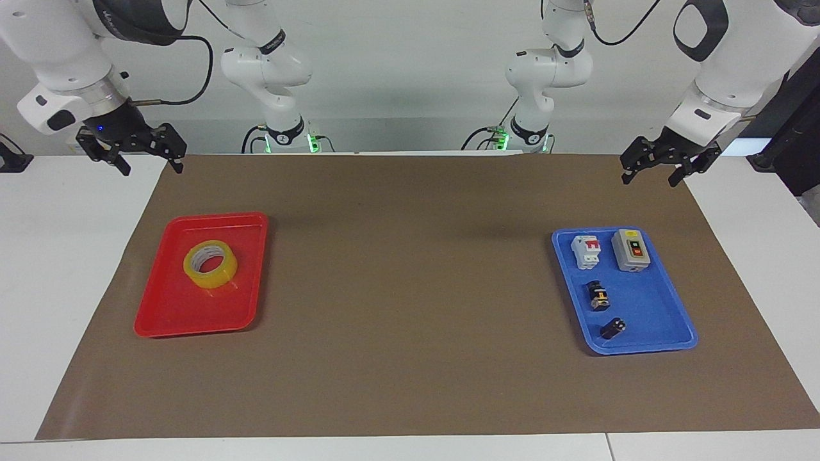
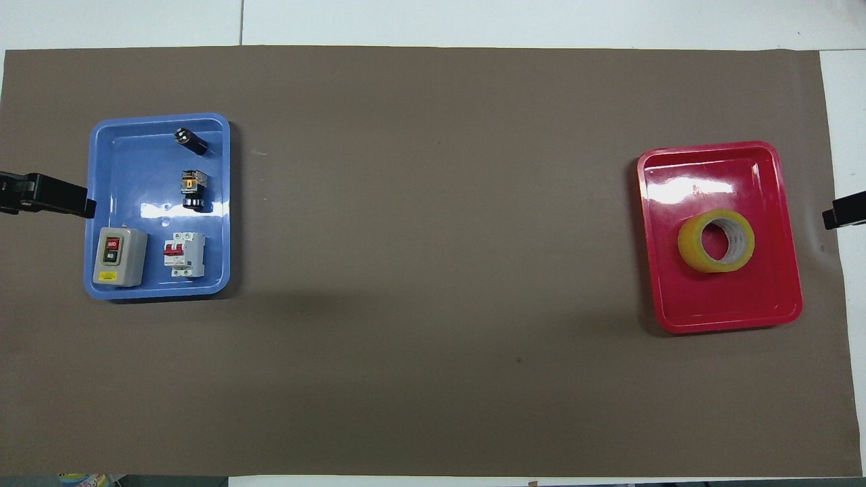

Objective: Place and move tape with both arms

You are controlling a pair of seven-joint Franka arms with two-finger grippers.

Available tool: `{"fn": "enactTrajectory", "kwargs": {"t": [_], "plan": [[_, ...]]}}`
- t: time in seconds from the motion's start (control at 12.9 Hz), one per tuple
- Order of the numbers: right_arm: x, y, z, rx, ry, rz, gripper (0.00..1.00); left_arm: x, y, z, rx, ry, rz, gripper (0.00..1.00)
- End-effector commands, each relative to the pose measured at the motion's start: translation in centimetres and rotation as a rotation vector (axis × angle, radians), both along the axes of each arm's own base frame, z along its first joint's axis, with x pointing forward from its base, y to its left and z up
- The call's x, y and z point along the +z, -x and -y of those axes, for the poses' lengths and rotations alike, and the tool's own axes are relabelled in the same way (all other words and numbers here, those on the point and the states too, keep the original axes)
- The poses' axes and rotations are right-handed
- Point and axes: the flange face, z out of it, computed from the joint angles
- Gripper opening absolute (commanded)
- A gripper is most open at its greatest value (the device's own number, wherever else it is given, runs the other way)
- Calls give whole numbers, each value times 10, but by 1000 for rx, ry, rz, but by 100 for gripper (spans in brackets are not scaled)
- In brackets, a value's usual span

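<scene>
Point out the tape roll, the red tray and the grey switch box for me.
tape [image 1: 210, 264], facing view, on the yellow rim of the roll.
red tray [image 1: 186, 317], facing view, on bare tray floor.
grey switch box [image 2: 120, 256], overhead view, on its grey top face.

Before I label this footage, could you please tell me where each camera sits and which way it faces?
Facing view: high across the table, looking at the robots; both arms show only in their lower parts, right gripper and left gripper open above the mat's corners nearest the robots.
Overhead view: high above the robots' end, looking steeply down; only the left gripper's and right gripper's tips show.
Both share the tape in the red tray and the blue tray of parts.
</scene>
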Motion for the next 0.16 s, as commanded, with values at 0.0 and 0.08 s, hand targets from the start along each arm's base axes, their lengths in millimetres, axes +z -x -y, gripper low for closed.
{"fn": "enactTrajectory", "kwargs": {"t": [0.0, 0.08], "plan": [[2, 1, 5, -18, 11, 9, 100, 1, 2, -4, -12, -19, 9, 100], [3, 1, 4, -15, 13, 11, 100, 1, 2, -4, -12, -19, 9, 100]]}}
